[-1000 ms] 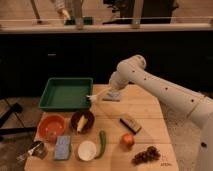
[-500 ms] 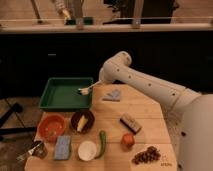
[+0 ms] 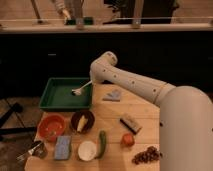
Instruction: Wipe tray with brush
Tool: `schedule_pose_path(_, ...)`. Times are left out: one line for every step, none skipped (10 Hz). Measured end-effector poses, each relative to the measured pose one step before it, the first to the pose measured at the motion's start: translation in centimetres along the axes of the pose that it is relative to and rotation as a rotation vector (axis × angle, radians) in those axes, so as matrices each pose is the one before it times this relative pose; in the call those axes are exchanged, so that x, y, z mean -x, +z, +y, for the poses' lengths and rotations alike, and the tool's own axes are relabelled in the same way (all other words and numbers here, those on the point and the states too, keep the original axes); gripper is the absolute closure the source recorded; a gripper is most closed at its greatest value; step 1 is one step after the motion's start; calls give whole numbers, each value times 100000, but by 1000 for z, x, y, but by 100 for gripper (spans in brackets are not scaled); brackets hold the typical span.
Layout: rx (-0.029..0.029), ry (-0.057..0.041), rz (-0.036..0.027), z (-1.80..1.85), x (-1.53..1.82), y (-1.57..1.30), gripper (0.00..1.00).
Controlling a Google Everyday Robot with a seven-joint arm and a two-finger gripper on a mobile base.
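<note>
Plainly, the biggest thing we saw was the white arm [image 3: 135, 85], reaching from the right across the wooden table [image 3: 110, 112] toward its far-left corner. There lay the green tray [image 3: 60, 107], its long side running left to right, just beyond the orange bowl [image 3: 51, 126] and the dark bowl [image 3: 82, 121]. The brush [image 3: 83, 88] slanted down over the tray's right half: handle rising to the right, head low and to the left, at or just above the tray floor. We could not tell whether it touched. The gripper [image 3: 93, 81] hung over the tray's right rim, its fingers pressed together on the upper end of the handle. We judged that the coming stroke turned on one relation — the bare tray floor lay to the left of the head, along the tray's long axis. The sweep would therefore want to run leftward, with the head pressed down first.
</note>
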Motion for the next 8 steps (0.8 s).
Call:
schedule_pose_path(-847,-1107,359,-169,462,773,100)
schedule_pose_path(-136,-290,-251,-100,304,118,100)
schedule_pose_path(18,51,59,20,-49,1,100)
schedule_pose_path(-51,281,197,58,-240,-87,100)
schedule_pose_path(87,-38,-52,38,39,42,100)
schedule_pose_path(-28,-101,-64,-44,87,6,100)
schedule_pose_path(11,-90,-45,-23,81,30,100)
schedule_pose_path(243,-139,742,123,-84,23,100)
